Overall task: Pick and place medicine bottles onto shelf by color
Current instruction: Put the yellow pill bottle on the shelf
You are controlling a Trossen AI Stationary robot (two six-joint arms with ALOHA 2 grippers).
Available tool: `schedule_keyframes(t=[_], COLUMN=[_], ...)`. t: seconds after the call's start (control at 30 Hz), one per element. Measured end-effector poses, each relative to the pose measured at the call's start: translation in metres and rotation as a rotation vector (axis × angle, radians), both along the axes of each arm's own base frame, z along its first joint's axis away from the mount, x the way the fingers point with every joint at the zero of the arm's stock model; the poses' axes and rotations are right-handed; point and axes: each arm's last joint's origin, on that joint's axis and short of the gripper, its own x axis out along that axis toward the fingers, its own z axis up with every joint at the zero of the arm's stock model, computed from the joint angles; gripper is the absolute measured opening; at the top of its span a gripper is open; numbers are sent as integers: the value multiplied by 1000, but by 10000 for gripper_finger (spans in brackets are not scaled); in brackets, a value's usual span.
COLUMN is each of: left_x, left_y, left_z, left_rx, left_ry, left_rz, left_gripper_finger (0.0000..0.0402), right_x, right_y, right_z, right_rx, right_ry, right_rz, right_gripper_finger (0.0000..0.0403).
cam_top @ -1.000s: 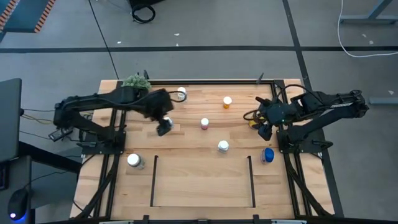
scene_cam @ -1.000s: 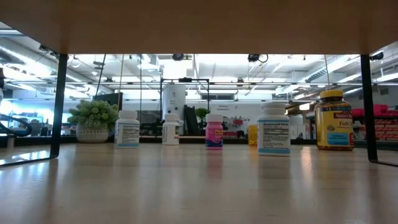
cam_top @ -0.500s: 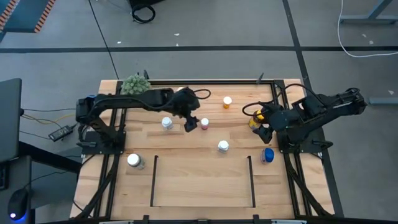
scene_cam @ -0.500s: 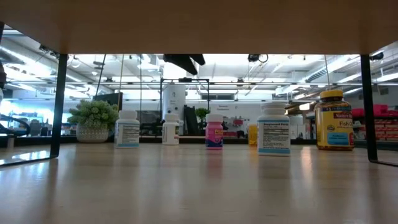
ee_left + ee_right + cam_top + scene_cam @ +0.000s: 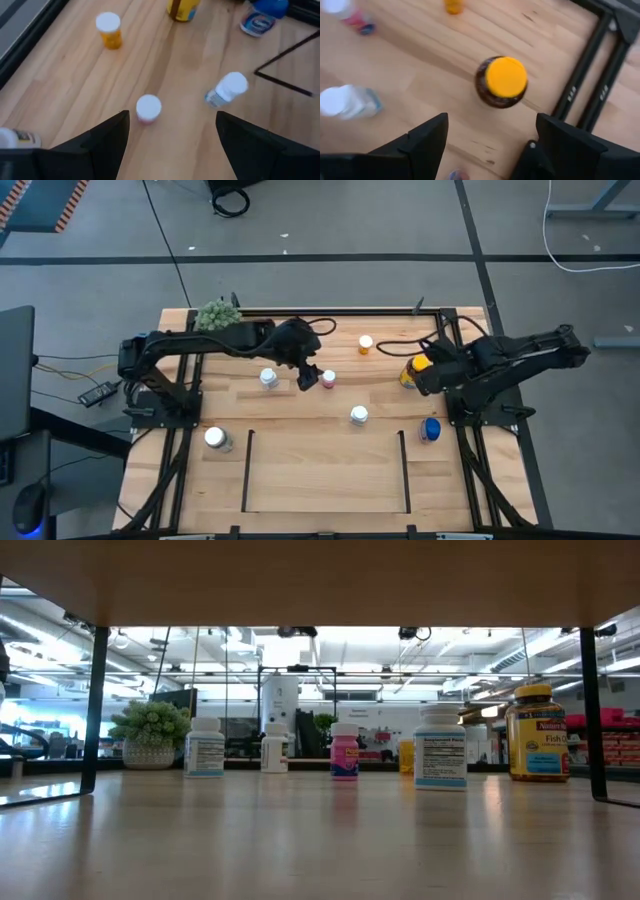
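The medicine bottles stand upright on the wood table. A pink white-capped one point(image 5: 329, 378) point(image 5: 148, 107) is just ahead of my open left gripper point(image 5: 307, 377) point(image 5: 172, 117). White ones point(image 5: 268, 377) point(image 5: 358, 415) point(image 5: 215, 438), a small orange one point(image 5: 365, 343) and a blue one point(image 5: 431, 429) stand apart. My open right gripper point(image 5: 420, 376) point(image 5: 492, 120) hangs over the amber yellow-capped bottle point(image 5: 409, 370) point(image 5: 502, 81), tipped down, touching nothing. The shelf point(image 5: 325, 475) is the bay between two black rails near the front edge.
A green plant ball point(image 5: 218, 312) point(image 5: 150, 734) sits at the far left corner. Black frame bars point(image 5: 592, 60) run along the table's right side close to the amber bottle. Cables point(image 5: 322, 330) loop over the far part of the table.
My left gripper has swung from left of centre toward the table's right, uncovering a white bottle and stopping beside the pink one. My right gripper has sunk a little, rolled and tipped further down over the amber bottle. No bottle has moved.
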Motion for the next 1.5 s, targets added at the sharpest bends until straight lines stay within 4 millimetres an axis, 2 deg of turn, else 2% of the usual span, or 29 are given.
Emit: schedule_keyframes(t=[0.23,0.47,0.67,1.03,1.27,1.5], left_x=[-5,-16,-26,-34,-34,-37], left_y=[-17,-28,-32,-41,-45,-45], left_z=[50,100,125,123,122,120], left_rx=[-1,12,21,-1,-7,-35], left_ry=[-46,-129,-165,-86,-71,-39], left_rz=[-39,-69,-72,-73,-85,-57], left_gripper_finger=[302,302,302,302,302,291], right_x=[6,13,13,14,24,34], right_y=[-17,-39,-54,-75,-89,-96], right_z=[-29,-40,-53,-55,-69,-75], right_rx=[58,102,190,178,240,269], right_ry=[39,-16,-13,-9,91,94], right_rz=[-179,-299,-330,-337,-300,-245], right_gripper_finger=[310,310,310,310,310,294])
